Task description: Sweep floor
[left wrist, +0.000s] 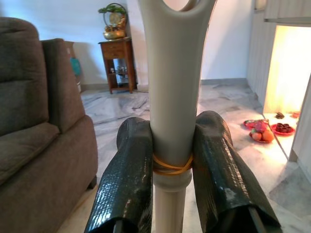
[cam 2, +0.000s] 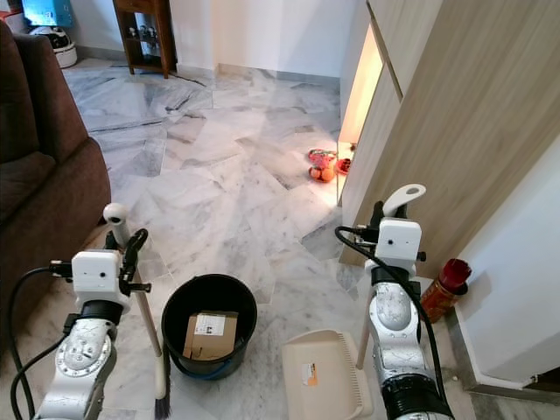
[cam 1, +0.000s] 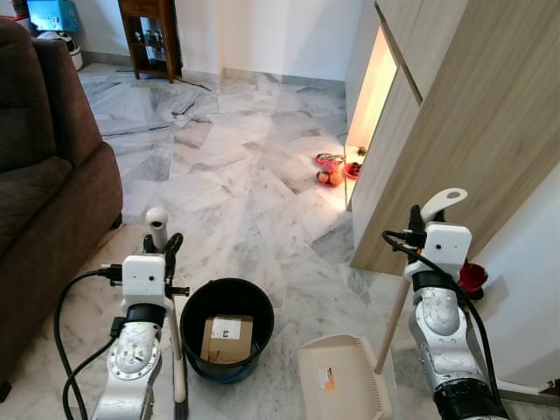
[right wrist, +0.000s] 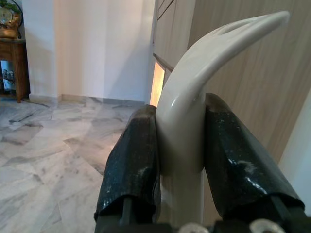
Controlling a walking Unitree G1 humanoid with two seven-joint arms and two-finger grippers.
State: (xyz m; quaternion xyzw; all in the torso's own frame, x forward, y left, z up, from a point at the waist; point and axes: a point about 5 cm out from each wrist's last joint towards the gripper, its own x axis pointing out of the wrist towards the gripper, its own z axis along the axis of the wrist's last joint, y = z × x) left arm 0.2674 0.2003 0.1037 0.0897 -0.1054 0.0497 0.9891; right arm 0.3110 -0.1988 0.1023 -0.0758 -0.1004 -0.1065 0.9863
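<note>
Both tools are in hand, so sweeping looks about to start. Bottom left of the frame, the left gripper [left wrist: 172, 160] is clamped tight on the broom [cam 1: 171, 297] handle; it stands near upright, bristles down by the black bucket [cam 1: 229, 302]. Lower right, the right gripper [right wrist: 180, 145] pinches the dustpan handle [cam 1: 442, 203], pan [cam 1: 341, 378] flat on the marble, handle leaning up and right. Next I'd guess walking toward the plates of fruit [cam 1: 332, 169] mid-frame by the lit cabinet gap.
</note>
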